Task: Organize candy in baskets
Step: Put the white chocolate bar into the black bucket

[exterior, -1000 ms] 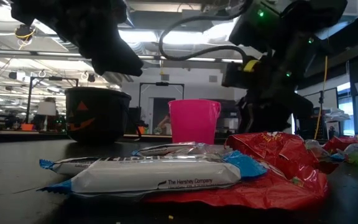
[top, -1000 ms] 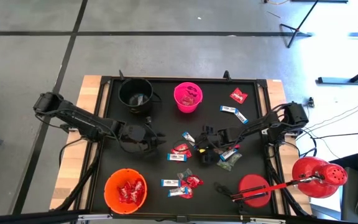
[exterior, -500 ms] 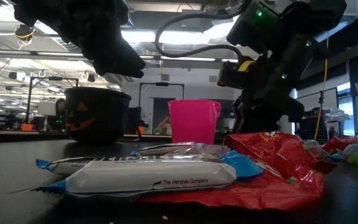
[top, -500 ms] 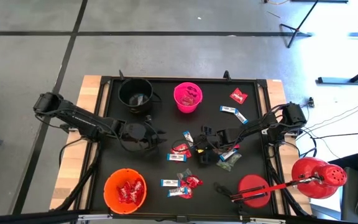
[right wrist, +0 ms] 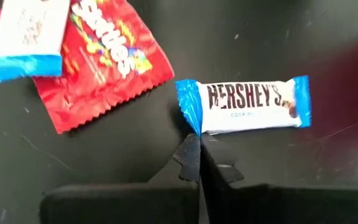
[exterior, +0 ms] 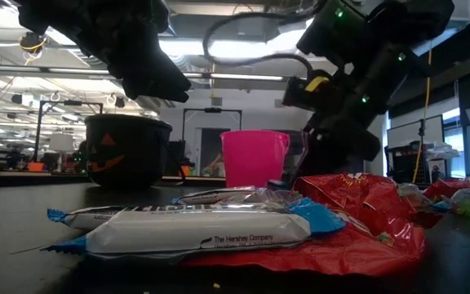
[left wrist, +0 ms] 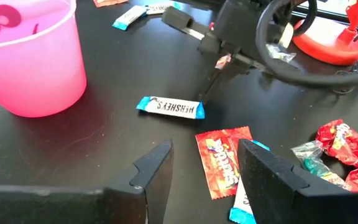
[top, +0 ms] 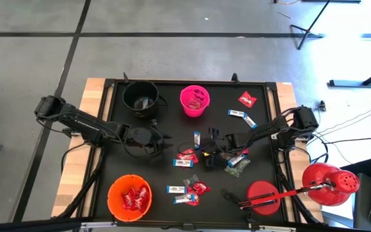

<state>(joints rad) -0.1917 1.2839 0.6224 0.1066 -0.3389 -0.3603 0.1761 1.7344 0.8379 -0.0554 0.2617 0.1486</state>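
- While closing down from the wider spread of a second ago, now pinching right claw (right wrist: 199, 163) fully together, fingertips meeting at the blue end of a Hershey's bar (right wrist: 244, 106) without clearly gripping it; bar lying flat on the black tabletop (top: 166, 171).
- Showing that same bar (top: 197, 137) now turned more upright in the high view, slightly nearer the pink bucket (top: 194, 100) than half a second ago.
- Hovering left claw (left wrist: 204, 168) with fingers spread apart and holding nothing, a little wider than a second ago, above the tabletop left of centre (top: 158, 143).
- Lying just beyond the left claw: a red Skittles packet (left wrist: 224, 159), with another blue-and-white bar touching its edge.
- Resting unchanged: black bucket (top: 140, 98) at the back left, pink bucket beside it, orange bucket (top: 130, 197) at the front left holding red packets.
- Staying scattered as before: red packet (top: 247, 99) and two blue-and-white bars (top: 242, 116) at the back right, a cluster of red and blue wrappers (top: 189, 191) at the front centre, a greenish wrapper (top: 234, 171) near the right arm.
- Sitting off the right front corner: a large red domed object (top: 330, 183).
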